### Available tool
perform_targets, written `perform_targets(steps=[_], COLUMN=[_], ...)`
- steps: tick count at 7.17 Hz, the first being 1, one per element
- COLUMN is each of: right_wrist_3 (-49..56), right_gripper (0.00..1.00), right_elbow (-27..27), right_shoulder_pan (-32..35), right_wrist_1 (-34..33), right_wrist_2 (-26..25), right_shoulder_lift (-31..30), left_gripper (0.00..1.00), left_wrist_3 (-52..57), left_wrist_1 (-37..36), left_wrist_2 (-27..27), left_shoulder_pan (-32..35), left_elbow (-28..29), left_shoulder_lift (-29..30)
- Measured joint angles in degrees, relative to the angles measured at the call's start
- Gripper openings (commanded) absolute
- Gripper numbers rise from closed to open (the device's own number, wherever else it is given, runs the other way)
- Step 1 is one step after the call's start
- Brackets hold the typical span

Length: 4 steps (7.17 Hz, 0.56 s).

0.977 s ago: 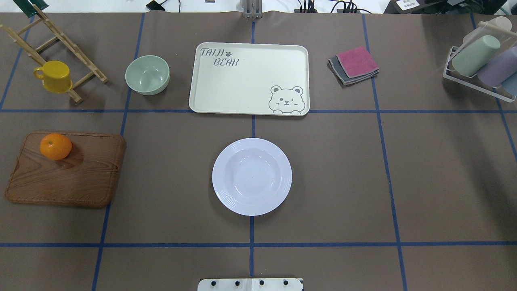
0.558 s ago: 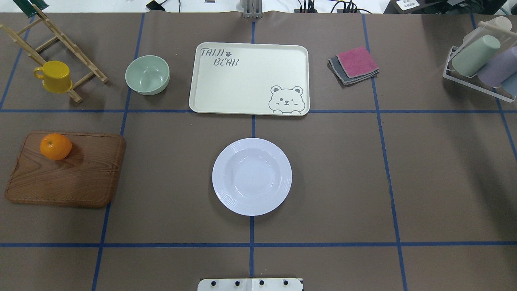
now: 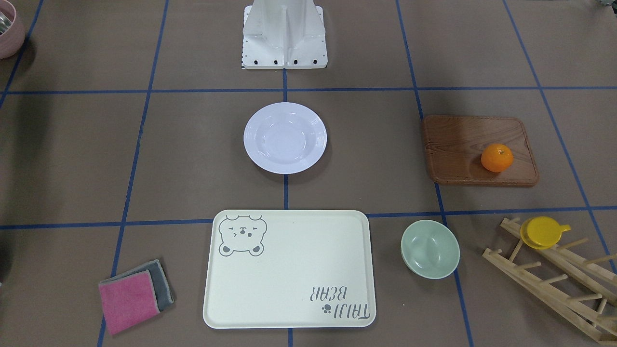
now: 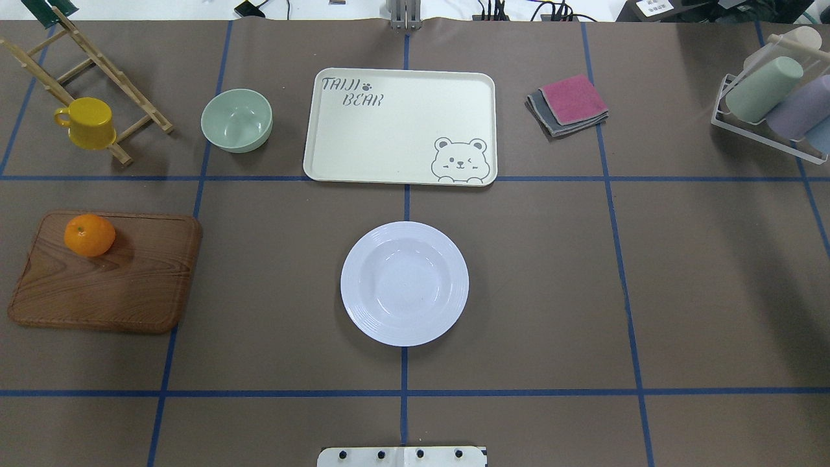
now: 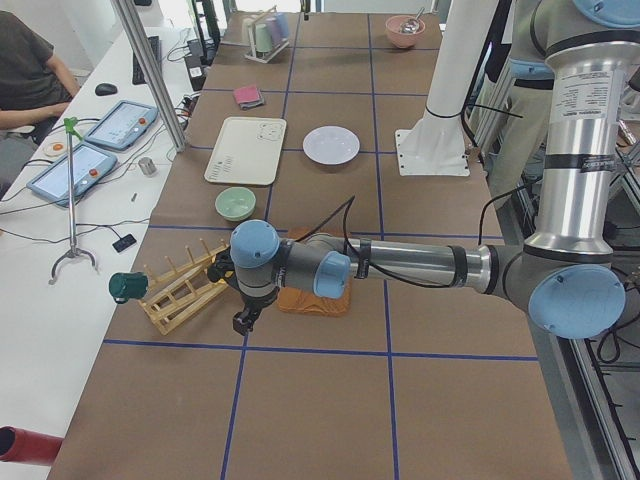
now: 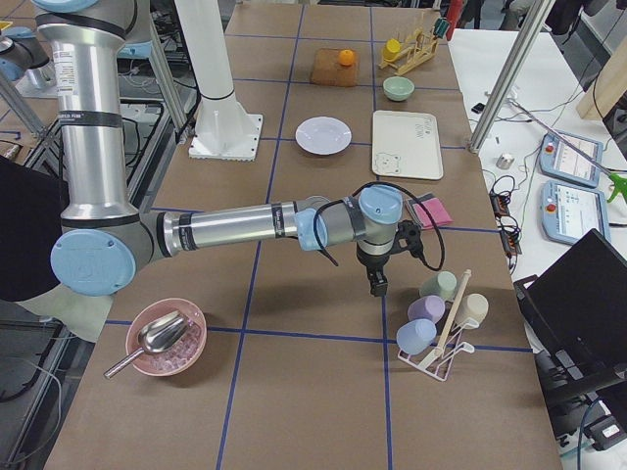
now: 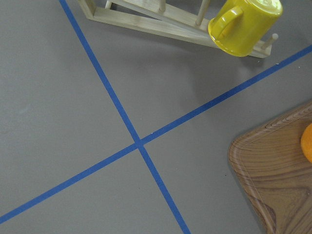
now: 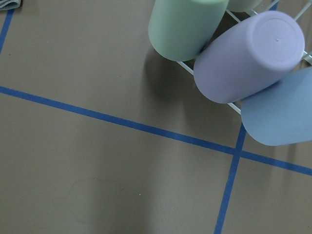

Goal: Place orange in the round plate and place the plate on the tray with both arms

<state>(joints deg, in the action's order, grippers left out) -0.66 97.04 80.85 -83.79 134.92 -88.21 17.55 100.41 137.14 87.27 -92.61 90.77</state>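
The orange [image 4: 89,235] lies on the far left corner of a brown wooden board [image 4: 110,279]; its edge shows in the left wrist view [image 7: 308,142]. In the table's middle stands the white round plate [image 4: 404,283], with nothing in it. Beyond it lies the cream tray [image 4: 399,126] with the bear drawing, bare. My left gripper [image 5: 243,322] hangs over the table beside the board and the wooden rack, seen only in the exterior left view. My right gripper [image 6: 378,286] hangs near the cup rack, seen in the exterior right view. Whether either is open or shut, I cannot tell.
A pale-green bowl [image 4: 237,120] sits left of the tray. A yellow cup [image 4: 87,122] hangs on a wooden rack [image 4: 84,78] at far left. Folded cloths [image 4: 569,104] lie right of the tray, a rack of pastel cups [image 4: 775,104] at far right. A pink bowl with a scoop [image 6: 165,338] stands nearer the robot.
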Motion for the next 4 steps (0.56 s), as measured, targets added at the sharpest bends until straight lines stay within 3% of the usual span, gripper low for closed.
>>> perform_targets(steps=[2, 4], right_wrist_3=[-0.15, -0.21], right_gripper=[1.00, 1.00], right_elbow=[0.03, 0.12], right_shoulder_pan=[-2.32, -3.23], right_wrist_1=[2.77, 3.65], right_wrist_2=[0.01, -0.13], right_shoulder_lift=[-0.02, 0.12], left_gripper=[1.00, 1.00], left_wrist_3=[-8.44, -21.07], left_wrist_1=[3.48, 5.63], left_wrist_2=[-0.50, -5.62], left_shoulder_pan=[-4.64, -13.17], left_elbow=[-2.17, -6.99], left_shoulder_lift=[-0.01, 0.01])
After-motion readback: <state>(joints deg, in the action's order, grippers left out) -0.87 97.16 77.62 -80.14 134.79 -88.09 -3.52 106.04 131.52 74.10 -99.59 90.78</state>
